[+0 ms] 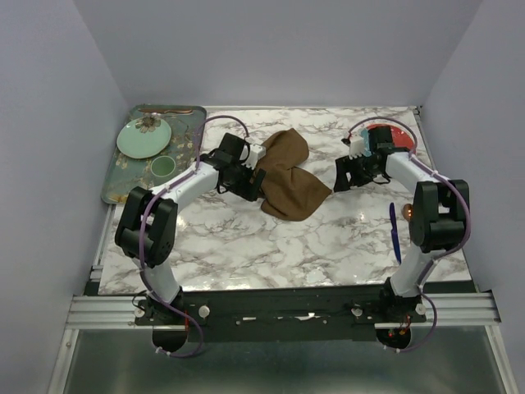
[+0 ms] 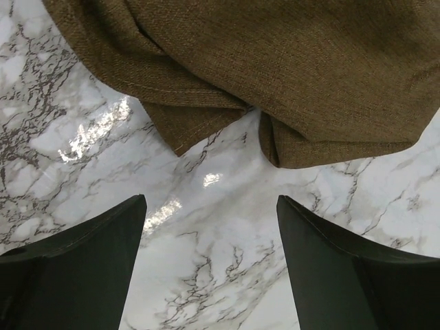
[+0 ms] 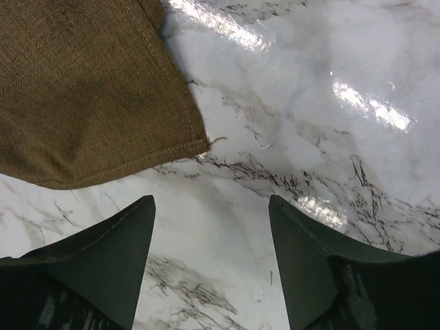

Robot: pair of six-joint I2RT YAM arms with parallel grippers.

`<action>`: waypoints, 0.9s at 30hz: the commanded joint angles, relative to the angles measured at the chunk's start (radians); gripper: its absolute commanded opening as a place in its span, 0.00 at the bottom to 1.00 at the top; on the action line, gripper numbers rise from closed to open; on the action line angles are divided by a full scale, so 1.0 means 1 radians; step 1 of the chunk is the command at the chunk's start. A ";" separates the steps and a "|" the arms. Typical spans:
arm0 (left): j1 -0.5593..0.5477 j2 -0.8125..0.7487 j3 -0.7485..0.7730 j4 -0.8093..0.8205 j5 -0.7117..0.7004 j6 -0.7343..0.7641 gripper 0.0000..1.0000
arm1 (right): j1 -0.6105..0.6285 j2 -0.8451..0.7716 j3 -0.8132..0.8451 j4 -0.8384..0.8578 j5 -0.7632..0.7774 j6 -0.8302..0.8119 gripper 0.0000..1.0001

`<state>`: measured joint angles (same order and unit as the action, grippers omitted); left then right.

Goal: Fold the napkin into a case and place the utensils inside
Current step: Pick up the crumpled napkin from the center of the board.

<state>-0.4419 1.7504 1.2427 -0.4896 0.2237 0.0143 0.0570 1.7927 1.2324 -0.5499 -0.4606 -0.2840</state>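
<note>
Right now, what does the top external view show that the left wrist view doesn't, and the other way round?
Only top external: the whole crumpled napkin, the tray with a green plate and cup, the red plate, the blue-handled utensil and the right arm. Only left wrist: the napkin's stitched corners up close, with bare marble between them and the open left fingers. Both: the napkin, the marble table, and the left fingers near the cloth.

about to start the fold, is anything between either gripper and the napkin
Nothing visible. Only bare marble tabletop lies between the open left gripper and the brown napkin, and likewise for the right gripper.
</note>
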 commanded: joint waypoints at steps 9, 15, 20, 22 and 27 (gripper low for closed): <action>-0.011 -0.031 -0.066 0.043 0.016 -0.010 0.90 | 0.124 0.135 0.094 0.100 0.126 0.032 0.51; 0.002 -0.068 -0.083 0.037 -0.009 -0.010 0.91 | 0.216 0.178 0.157 0.004 0.249 0.006 0.49; 0.019 -0.091 -0.078 0.029 -0.017 -0.005 0.91 | 0.236 0.229 0.236 -0.080 0.355 0.078 0.52; 0.020 -0.103 -0.081 0.029 -0.009 -0.004 0.91 | 0.236 0.240 0.252 -0.099 0.385 0.088 0.53; 0.022 -0.121 -0.092 0.036 0.005 -0.005 0.91 | 0.236 0.221 0.227 -0.108 0.401 0.068 0.56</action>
<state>-0.4225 1.6695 1.1610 -0.4580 0.2234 0.0105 0.2989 2.0121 1.4551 -0.6018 -0.1299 -0.2245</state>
